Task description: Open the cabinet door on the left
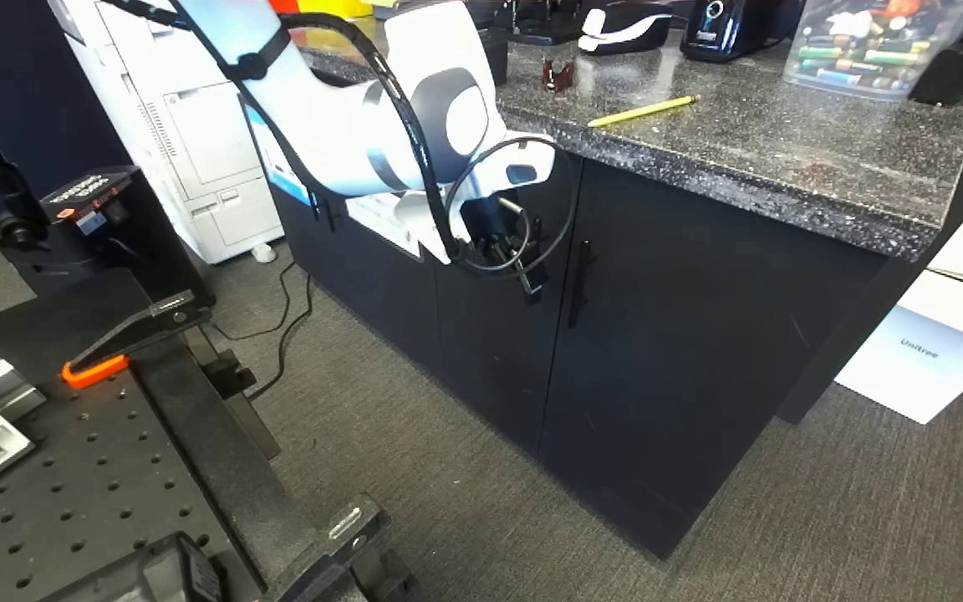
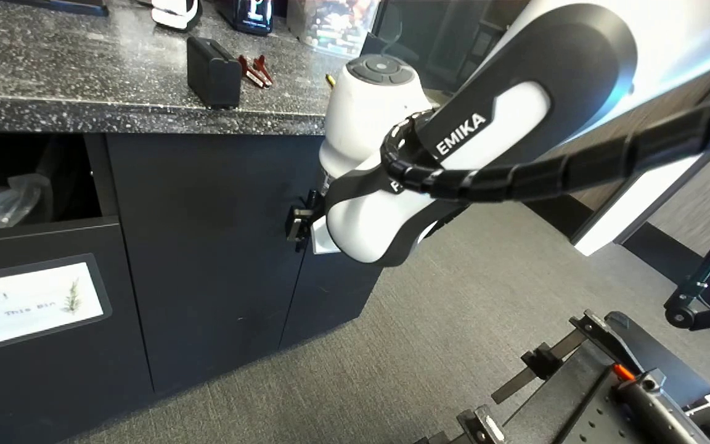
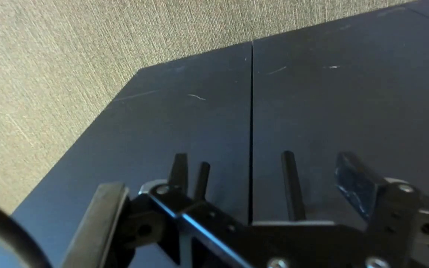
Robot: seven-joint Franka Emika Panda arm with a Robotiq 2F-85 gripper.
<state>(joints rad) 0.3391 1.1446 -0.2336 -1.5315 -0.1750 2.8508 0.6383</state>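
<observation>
A: Where's the cabinet door [image 2: 201, 259]?

B: Under the countertop [image 1: 807, 150], closed, just right of the panel with the white sign [image 2: 28, 305]. In the wrist view, where the floor [image 3: 50, 48] is at the top, it lies on the right of the seam.

A: And the gripper [image 3: 263, 167]?

B: Its fingers [image 3: 356, 182] stand wide apart, clamped on nothing. In the wrist view both its bar handle [image 3: 292, 186] and the neighbouring handle [image 3: 202, 180] appear in that gap. I can't tell whether anything touches.

A: How do you expect the door to behave?

B: Stiff, flat, modest in weight, probably swinging on hinges along the edge away from the bar. The panel looks smooth and offers no grip, so take the bar near its middle. It's slim and probably slippery, so squeeze firmly. One finger should go between the two bars; otherwise the wrong door may get pulled too.

A: What about the surface and the room?

B: The countertop is dark and speckled, with a pencil [image 1: 644, 111] and a see-through tub [image 1: 853, 54] on it. Below is grey carpet. A workbench [image 1: 114, 502] with rows of holes stands apart from the doors, and a printer [image 1: 214, 150] stands near the far end of the cabinets.
</observation>
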